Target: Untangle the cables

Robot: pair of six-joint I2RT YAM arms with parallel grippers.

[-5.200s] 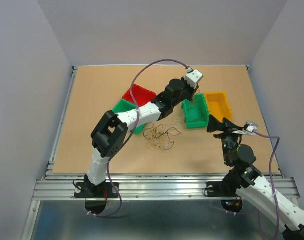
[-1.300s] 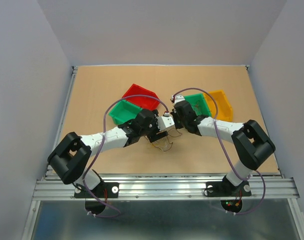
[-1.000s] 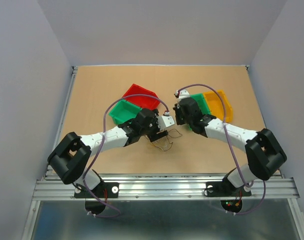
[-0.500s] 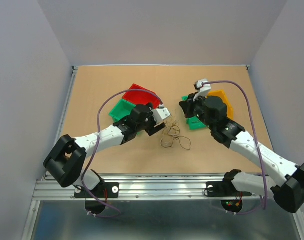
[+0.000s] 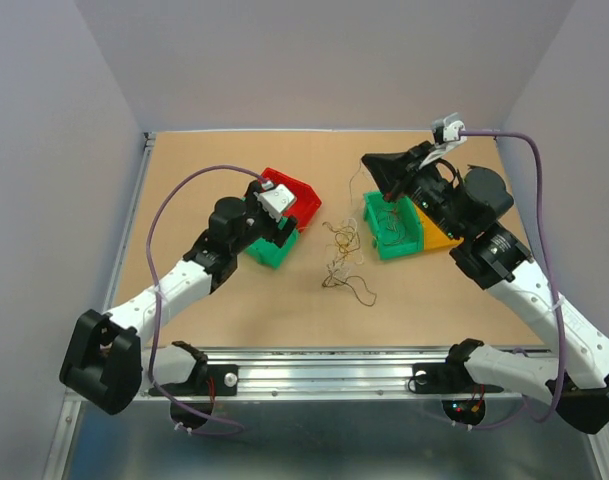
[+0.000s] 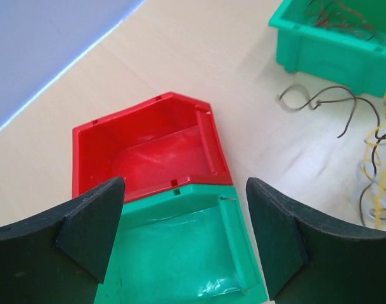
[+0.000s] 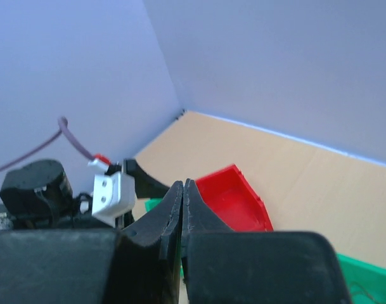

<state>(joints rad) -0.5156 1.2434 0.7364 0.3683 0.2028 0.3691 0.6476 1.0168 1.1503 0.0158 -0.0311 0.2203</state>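
The cables (image 5: 342,255) lie as a loose tangle of thin yellow, dark and whitish wires on the table's middle. They also show at the right edge of the left wrist view (image 6: 375,166). One thin pale strand rises from the tangle to the tip of my right gripper (image 5: 368,162). That gripper hangs high above the table, its jaws pressed together (image 7: 183,185), and the wire itself is too thin to show there. My left gripper (image 5: 281,220) is open and holds nothing. It hovers over the left green bin (image 6: 234,234), left of the tangle (image 6: 185,190).
A red bin (image 5: 302,187) touches the left green bin (image 5: 274,252). A second green bin (image 5: 374,225) with a few wires in it stands right of the tangle. The yellow bin (image 5: 439,238) to the right of it lies mostly under the right arm. Walls close in the table.
My right gripper has risen up and back toward the far wall, drawing the tangle longer toward it. My left gripper has pulled back left, from the tangle to over the red and green bins.
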